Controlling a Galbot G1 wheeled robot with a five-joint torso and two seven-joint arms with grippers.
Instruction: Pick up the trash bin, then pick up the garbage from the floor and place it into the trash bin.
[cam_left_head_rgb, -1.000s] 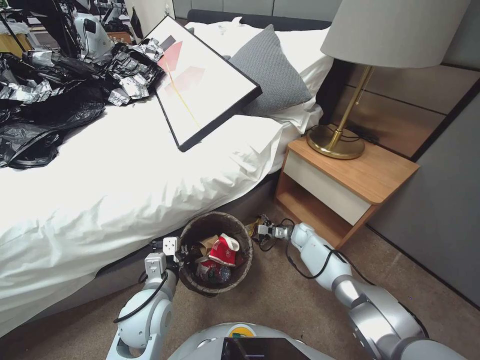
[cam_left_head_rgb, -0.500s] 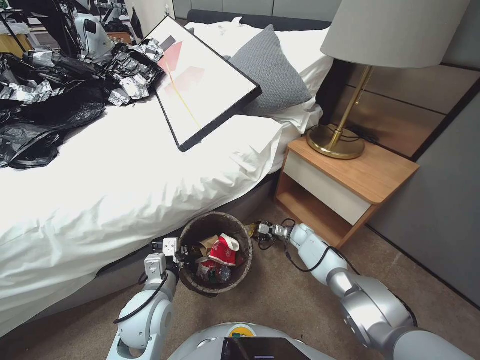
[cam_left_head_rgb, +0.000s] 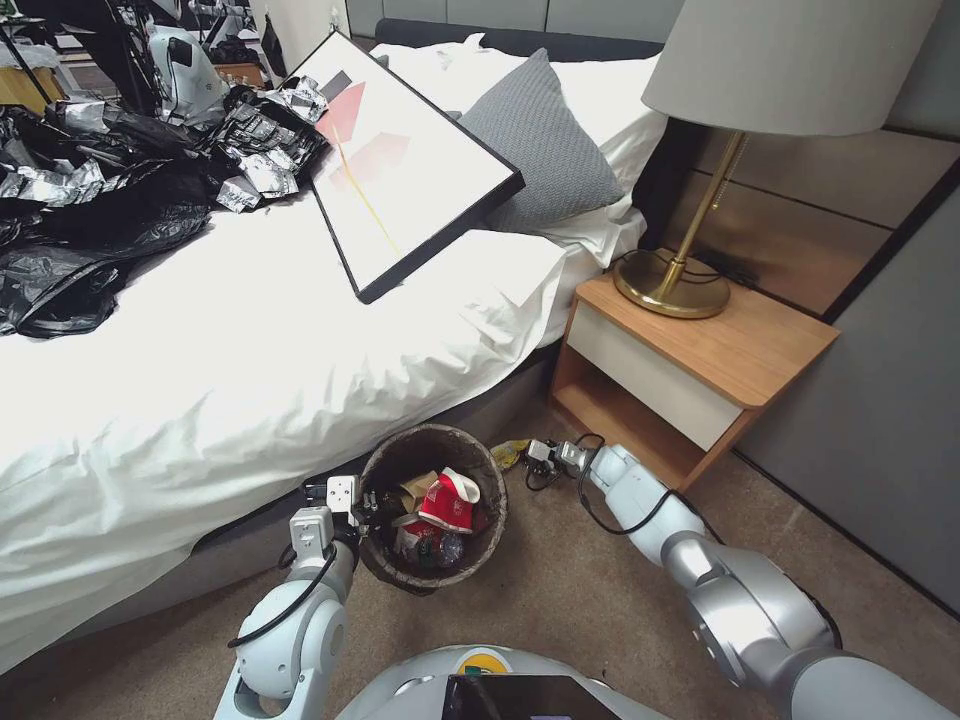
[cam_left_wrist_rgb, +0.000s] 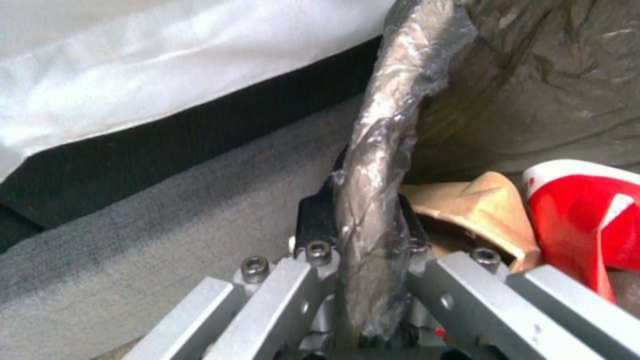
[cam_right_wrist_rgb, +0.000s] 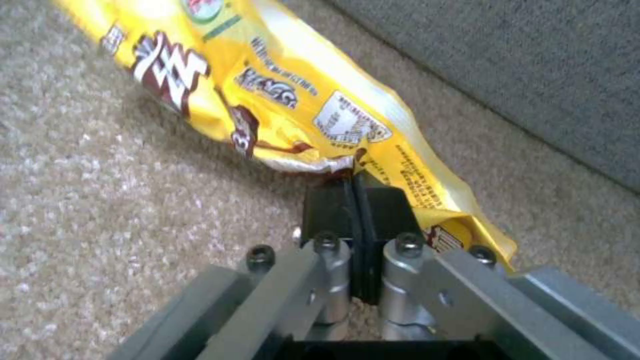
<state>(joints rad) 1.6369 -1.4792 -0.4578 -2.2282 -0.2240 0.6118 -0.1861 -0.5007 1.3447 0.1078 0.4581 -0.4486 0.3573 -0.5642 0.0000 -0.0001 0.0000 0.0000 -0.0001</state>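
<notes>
- Trash bin (cam_left_head_rgb: 432, 510) stands on the carpet (cam_left_head_rgb: 560, 600) just beside the bed (cam_left_head_rgb: 250, 380); dark bag liner folded over its rim; mouth open upward.
- Inside the bin: crushed red-and-white cup (cam_left_head_rgb: 447, 499) on top, tan paper (cam_left_head_rgb: 415, 488) beside it toward the bed, clear bottle with green label (cam_left_head_rgb: 428, 545) lower down; in the left wrist view the cup (cam_left_wrist_rgb: 587, 220) and the tan paper (cam_left_wrist_rgb: 473, 210) sit just past the rim.
- Left gripper (cam_left_head_rgb: 362, 500) at the bin's rim on the robot's left side; in the left wrist view the left gripper (cam_left_wrist_rgb: 363, 212) has its jaws pressed against the bag-covered rim from both sides, one pad outside, one inside; rim pinched between them.
- Right gripper (cam_left_head_rgb: 535, 455) low at the carpet, between the bin and the nightstand (cam_left_head_rgb: 700, 370), close to the bed base.
- Yellow snack wrapper (cam_left_head_rgb: 510, 454) lies on the carpet just beyond the right gripper, near the bin's far edge; in the right wrist view the wrapper (cam_right_wrist_rgb: 280, 100) is flat and crinkled, running alongside the grey bed base (cam_right_wrist_rgb: 533, 70).
- Right gripper (cam_right_wrist_rgb: 355, 192) in its wrist view: black pads pressed together, their tips at the wrapper's torn edge; whether any of the wrapper is caught between them, cannot tell.
- Lamp (cam_left_head_rgb: 690, 270) on the nightstand top.
</notes>
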